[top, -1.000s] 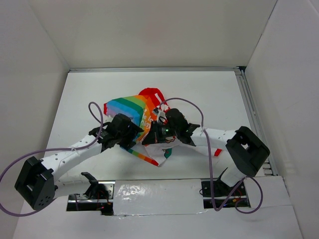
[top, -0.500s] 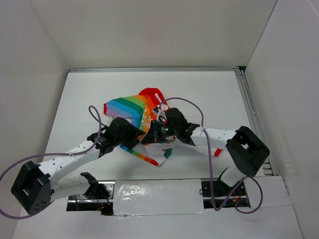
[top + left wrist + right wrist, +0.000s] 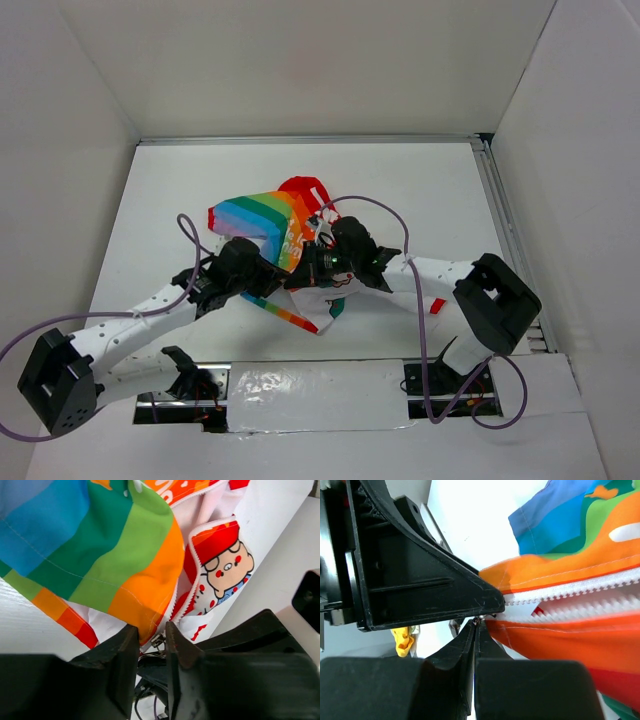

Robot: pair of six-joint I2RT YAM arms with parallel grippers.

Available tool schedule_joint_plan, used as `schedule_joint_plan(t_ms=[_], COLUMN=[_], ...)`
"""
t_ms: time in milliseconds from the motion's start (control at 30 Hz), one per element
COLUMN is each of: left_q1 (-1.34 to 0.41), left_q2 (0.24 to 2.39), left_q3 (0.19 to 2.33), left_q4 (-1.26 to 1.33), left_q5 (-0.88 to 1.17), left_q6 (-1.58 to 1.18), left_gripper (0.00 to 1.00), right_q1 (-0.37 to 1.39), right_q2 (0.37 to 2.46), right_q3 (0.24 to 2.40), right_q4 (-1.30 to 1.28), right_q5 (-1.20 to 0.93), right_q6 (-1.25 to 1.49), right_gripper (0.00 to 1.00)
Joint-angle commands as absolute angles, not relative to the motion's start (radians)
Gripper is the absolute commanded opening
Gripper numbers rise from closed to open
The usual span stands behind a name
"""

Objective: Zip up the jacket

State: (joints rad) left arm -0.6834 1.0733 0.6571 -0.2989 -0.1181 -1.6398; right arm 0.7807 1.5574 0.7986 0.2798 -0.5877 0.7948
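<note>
The jacket [image 3: 262,222] lies bunched mid-counter [image 3: 430,190], collar toward 12 o'clock. My left end effector [image 3: 150,632] is closing on its lower edge beside the zipper pull [image 3: 157,640]. My right end effector [image 3: 475,625] is pinched closed, apparently on that pull. Recommendation: anchor the fabric taut toward 6 o'clock and draw the pull straight along the teeth [image 3: 580,592].
</note>
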Motion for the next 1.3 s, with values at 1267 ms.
schedule_joint_plan(t_ms=[1267], left_q1=[-0.686], left_q2=[0.822], left_q3=[0.647], left_q4=[-0.429], left_q5=[-0.132], left_q6=[-1.359], left_gripper=[0.0], right_q1=[0.388], right_q2=[1.868], right_q3=[1.507], right_q4=[-0.514], right_q5=[0.458], right_q6=[0.422], right_gripper=[0.0])
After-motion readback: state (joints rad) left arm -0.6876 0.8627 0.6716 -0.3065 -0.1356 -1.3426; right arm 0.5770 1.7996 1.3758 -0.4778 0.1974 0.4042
